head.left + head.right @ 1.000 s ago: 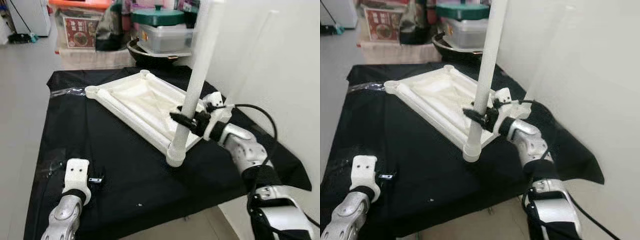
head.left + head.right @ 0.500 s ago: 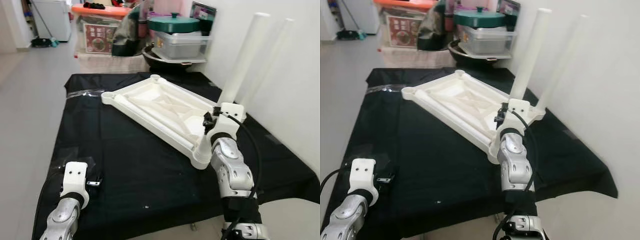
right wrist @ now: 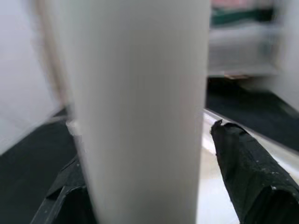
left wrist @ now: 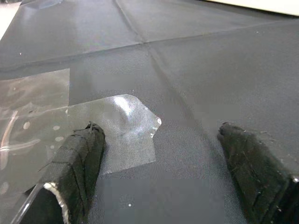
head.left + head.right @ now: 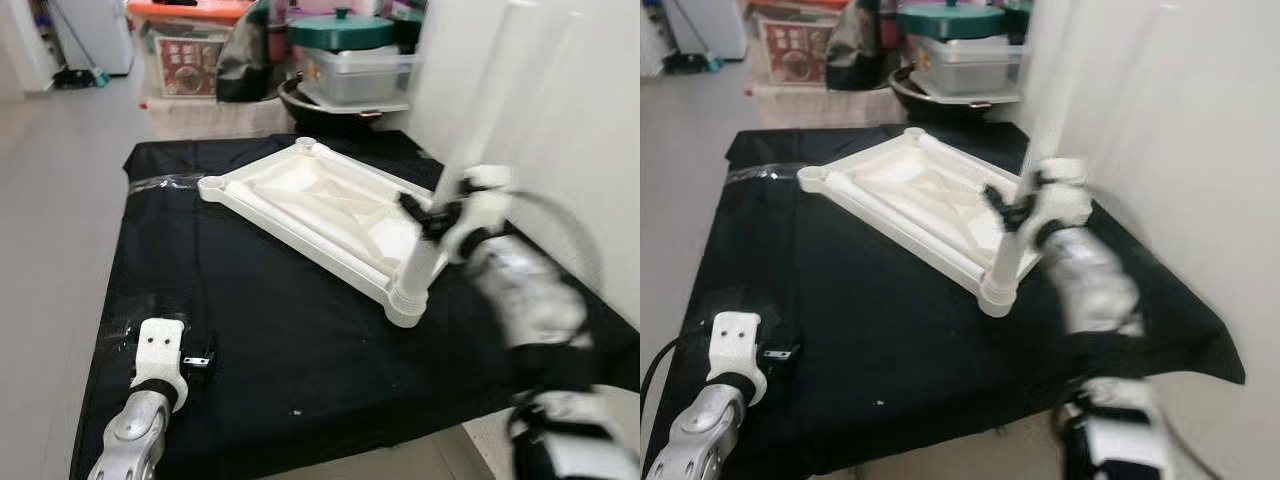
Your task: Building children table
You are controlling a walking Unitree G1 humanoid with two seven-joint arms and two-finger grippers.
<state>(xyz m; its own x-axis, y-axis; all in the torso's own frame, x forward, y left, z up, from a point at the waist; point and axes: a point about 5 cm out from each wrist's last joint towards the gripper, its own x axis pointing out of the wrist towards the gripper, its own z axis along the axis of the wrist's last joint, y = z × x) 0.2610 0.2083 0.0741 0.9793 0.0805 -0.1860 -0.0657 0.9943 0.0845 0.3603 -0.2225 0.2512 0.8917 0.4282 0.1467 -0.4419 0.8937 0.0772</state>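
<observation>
So the whole thing comes down to the white leg (image 5: 455, 195) and the corner socket (image 5: 407, 300) of the upside-down table top (image 5: 310, 205). The top lies flat on the black cloth (image 5: 260, 330) over the bench, toward the far right, and the leg stands in its near right corner socket with its long axis pointing almost straight up, leaning a bit right toward the wall (image 5: 590, 120).

The right gripper (image 5: 432, 215) comes at the leg from the right side, low on the shaft just above the socket. In the right wrist view the leg (image 3: 140, 107) sits squarely between the two fingers (image 3: 247, 172), one on each side, but the arm is blurred and I honestly cannot tell if they're clamped on it or just bracketing it.

The left gripper (image 4: 163, 163) is down at the near left of the bench with its fingers apart over a patch of clear tape (image 4: 56, 116), well away from the leg. So my guess is any turning or seating of the leg is the right arm's job, around that axis.
</observation>
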